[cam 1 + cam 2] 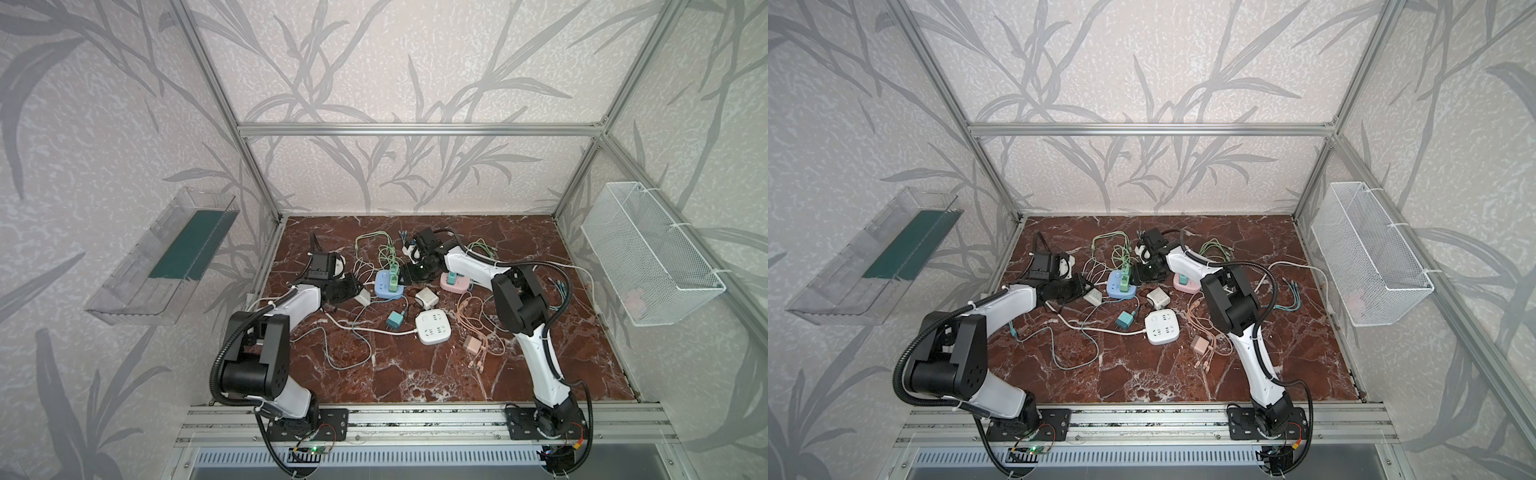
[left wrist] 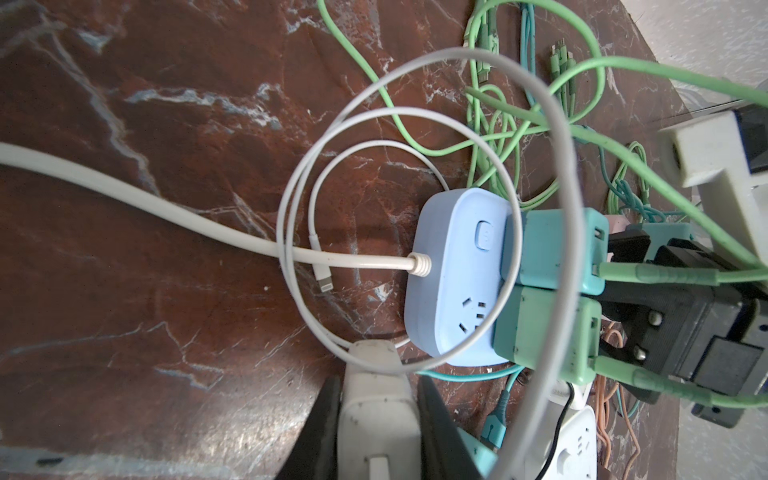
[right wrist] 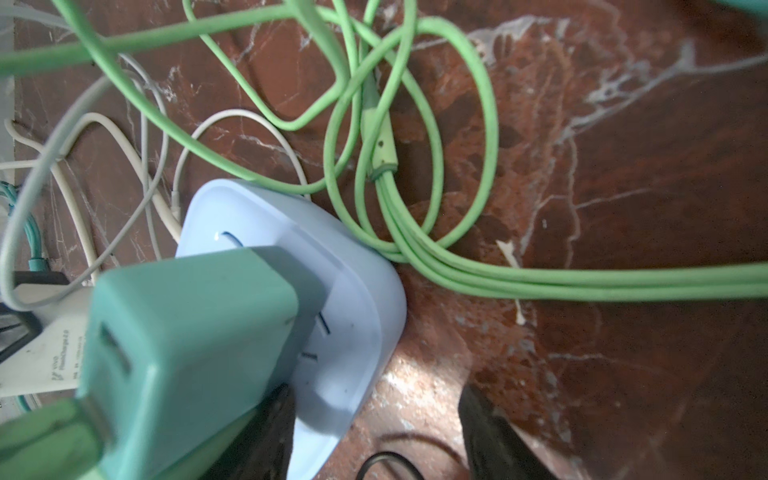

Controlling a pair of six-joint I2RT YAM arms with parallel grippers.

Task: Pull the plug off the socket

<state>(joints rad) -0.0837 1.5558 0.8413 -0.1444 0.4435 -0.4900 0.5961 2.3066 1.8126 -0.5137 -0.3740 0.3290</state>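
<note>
While left gripper [image 2: 376,388] clamps the white charger [image 2: 374,428], right gripper [image 3: 376,395] gapes, seemingly empty; tugging green plug [image 3: 199,324] may drag blue socket [image 3: 357,299].

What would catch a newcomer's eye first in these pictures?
A tangle of green and white cables surrounds a blue power strip near the middle of the marble table, with two green chargers plugged into it. The left gripper is shut on a white charger beside the strip, and the right gripper stands open next to the green chargers.
</note>
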